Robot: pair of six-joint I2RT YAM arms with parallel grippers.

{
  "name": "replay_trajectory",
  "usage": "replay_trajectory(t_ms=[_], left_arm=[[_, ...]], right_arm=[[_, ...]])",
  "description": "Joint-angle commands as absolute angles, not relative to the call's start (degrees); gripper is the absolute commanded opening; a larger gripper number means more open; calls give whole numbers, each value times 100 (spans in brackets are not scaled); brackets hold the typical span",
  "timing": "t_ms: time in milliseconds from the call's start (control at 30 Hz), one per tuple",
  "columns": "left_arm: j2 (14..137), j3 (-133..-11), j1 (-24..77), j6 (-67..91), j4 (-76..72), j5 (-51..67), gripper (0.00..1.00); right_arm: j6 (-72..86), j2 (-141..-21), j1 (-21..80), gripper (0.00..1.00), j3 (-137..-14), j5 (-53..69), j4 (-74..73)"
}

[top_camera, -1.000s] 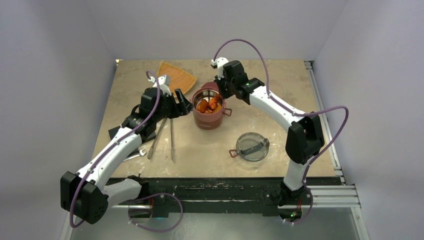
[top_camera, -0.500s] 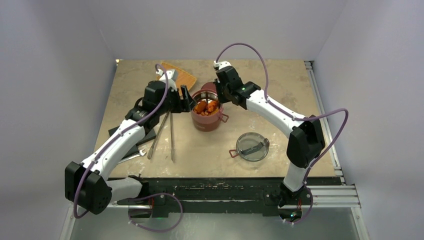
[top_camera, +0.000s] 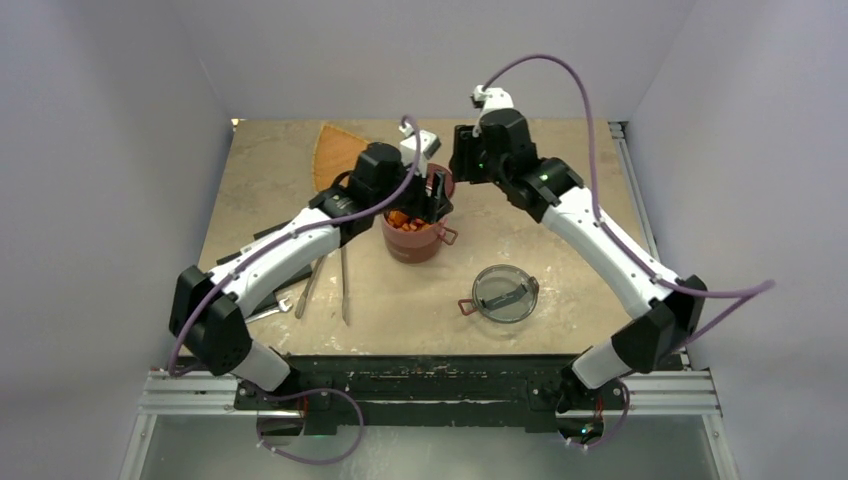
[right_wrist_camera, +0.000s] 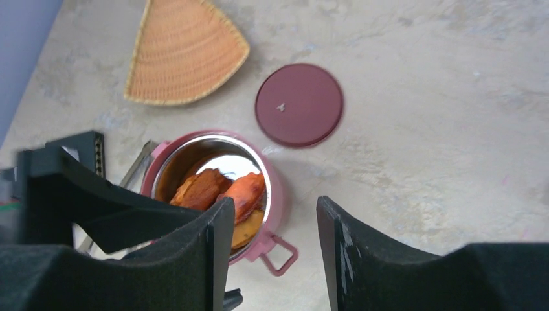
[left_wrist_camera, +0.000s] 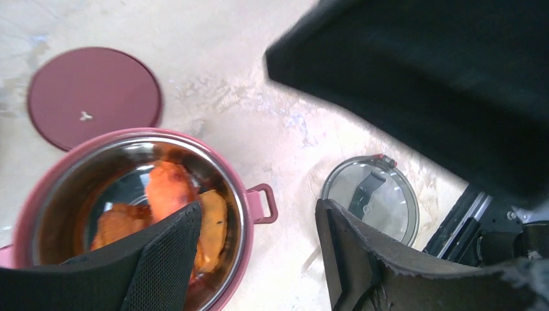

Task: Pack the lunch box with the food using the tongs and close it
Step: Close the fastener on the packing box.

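Note:
The dark-red lunch box (top_camera: 412,248) stands mid-table without a lid, and orange and brown food (top_camera: 402,222) lies in its steel bowl. My left gripper (top_camera: 436,196) hovers open just over the box's right rim; the left wrist view shows one finger over the food (left_wrist_camera: 169,194) and the other beyond the side handle (left_wrist_camera: 262,203). My right gripper (top_camera: 462,160) is open and empty, higher up behind the box (right_wrist_camera: 277,201). A flat dark-red disc lid (right_wrist_camera: 299,103) lies on the table behind the box. The tongs (top_camera: 343,282) lie left of the box.
The smoky clear lid (top_camera: 505,292) lies to the front right of the box. An orange fan-shaped tray (top_camera: 335,150) sits at the back left. A small silver wrench (top_camera: 270,311) lies near the left arm.
My right gripper opened, rose and drew back to the right, away from the box. My left arm swung right until its open gripper came over the box.

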State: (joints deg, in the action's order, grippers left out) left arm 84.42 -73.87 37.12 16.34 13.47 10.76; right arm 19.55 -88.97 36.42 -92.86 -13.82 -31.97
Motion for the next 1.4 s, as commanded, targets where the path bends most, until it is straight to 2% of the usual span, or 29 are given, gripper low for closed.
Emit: replay_trajectory(t_ms=[0,167,367,900,1367], left_arm=[[8927,-7878,4007,1295,1560,846,64],[9383,-8156,4174,1131,1787,610,58],[9668,-8274,4303,1014,1994,95,52],[9843,-8300,4366,1090,2063,20,35],[10037,-8255,4566,792,2461,-378,12]], right_arm=[[2047,-8362,3130,54,-8644,-1122,-3112],[2057,-7838,2702,56,-7525,-641,-2781],[2060,-7411,2671,55,-6653,109,-2320],[2255,-7306,2671,50,-5886,516,-1955],[2755,-7632,2681,42,-5188,1139,-1054]])
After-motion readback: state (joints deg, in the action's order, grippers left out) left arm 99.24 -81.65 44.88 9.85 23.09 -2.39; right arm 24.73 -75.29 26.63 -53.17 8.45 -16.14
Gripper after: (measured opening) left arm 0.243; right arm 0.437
